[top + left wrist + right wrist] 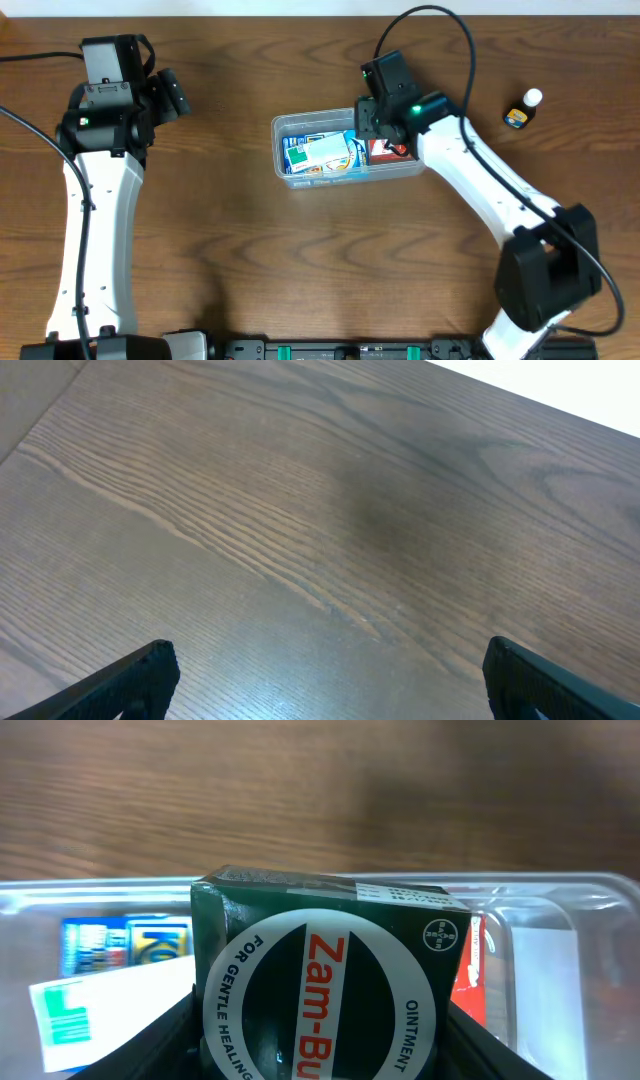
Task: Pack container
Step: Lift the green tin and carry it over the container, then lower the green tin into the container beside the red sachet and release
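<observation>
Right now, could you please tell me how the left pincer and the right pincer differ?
The left pincer is open and empty; the right pincer grips a green ointment box. The left pincer hangs over the table; the right pincer is over the container. Both have dark fingers.

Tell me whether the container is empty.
Not empty: the container holds blue-and-white boxes, and the right gripper grips a green box at one end.

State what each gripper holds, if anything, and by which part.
The right gripper clamps the green ointment box by its two side faces, at the container. The left gripper is open, holding nothing.
</observation>
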`<move>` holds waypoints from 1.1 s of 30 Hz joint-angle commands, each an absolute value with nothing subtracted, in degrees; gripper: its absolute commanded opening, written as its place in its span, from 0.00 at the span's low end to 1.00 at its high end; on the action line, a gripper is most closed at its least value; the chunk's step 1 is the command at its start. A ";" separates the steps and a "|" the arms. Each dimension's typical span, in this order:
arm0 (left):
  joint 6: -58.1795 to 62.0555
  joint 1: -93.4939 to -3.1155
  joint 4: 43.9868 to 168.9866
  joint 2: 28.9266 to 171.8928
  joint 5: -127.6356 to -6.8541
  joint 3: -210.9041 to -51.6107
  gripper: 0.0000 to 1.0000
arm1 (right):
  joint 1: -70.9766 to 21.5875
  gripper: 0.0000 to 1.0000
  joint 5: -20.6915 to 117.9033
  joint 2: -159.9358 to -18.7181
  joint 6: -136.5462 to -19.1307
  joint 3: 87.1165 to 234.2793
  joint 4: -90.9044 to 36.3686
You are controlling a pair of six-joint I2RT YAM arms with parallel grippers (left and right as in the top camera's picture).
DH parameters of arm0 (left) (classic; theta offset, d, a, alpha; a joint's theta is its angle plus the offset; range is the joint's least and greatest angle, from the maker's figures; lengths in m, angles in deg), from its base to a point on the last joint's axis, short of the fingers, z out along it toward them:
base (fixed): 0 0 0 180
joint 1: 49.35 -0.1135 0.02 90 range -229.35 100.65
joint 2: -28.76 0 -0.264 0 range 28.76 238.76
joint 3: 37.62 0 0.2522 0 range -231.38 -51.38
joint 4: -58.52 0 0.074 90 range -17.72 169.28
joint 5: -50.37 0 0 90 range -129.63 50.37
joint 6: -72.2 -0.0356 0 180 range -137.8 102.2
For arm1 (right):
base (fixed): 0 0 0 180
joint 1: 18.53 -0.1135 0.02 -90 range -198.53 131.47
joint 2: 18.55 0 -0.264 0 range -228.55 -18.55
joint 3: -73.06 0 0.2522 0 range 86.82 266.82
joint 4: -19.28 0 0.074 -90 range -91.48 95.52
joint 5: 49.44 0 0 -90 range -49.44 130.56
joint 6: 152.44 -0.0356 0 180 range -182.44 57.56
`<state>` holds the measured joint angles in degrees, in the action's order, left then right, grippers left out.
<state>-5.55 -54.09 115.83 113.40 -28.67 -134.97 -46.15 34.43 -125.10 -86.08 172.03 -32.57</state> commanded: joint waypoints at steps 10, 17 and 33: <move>-4.80 -54.22 116.01 113.43 -27.77 -135.17 0.98 | -46.23 0.42 33.01 -132.09 -85.07 172.21 -32.28; -4.80 -54.22 116.01 113.43 -27.79 -135.17 0.98 | -46.28 0.41 33.08 -135.48 -85.07 172.21 -31.34; -4.80 -54.22 116.01 113.43 -27.79 -135.17 0.98 | -46.30 0.65 33.97 -135.13 -83.46 172.36 -31.08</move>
